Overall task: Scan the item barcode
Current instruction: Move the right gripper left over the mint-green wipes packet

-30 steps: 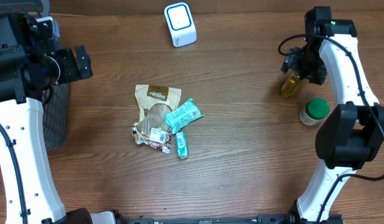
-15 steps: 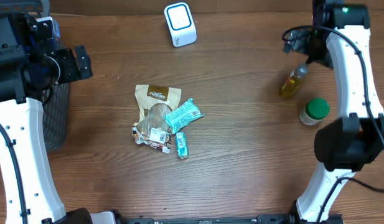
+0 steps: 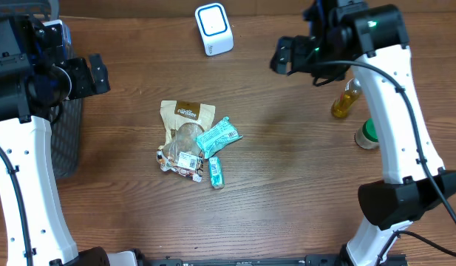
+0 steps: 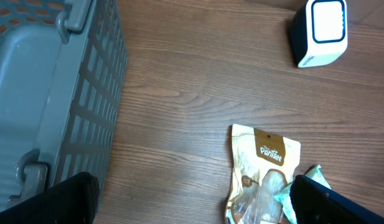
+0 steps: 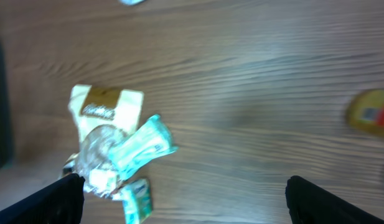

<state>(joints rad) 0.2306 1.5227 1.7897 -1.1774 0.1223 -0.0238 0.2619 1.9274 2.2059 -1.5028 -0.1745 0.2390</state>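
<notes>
Table [image 3: 287,185]: mid-brown, streaked with darker wood grain. Scanner [image 3: 213,29]: white, with a blue ring on its face. Pouch [image 3: 186,112]: tan, with a dark brown band and white lettering. Wrapper [image 3: 219,136]: teal, printed in white. Small bar [image 3: 216,172]: teal too. Crinkled pack [image 3: 185,159]: clear, with a white barcode label. Basket [image 4: 48,106]: grey lattice. Bottle [image 3: 345,101]: amber-yellow. Jar [image 3: 366,134]: green lid. Left arm [image 3: 24,170] and right arm [image 3: 394,111]: white with black joints. Left hand [image 3: 97,74] and right hand [image 3: 285,55]: black.
</notes>
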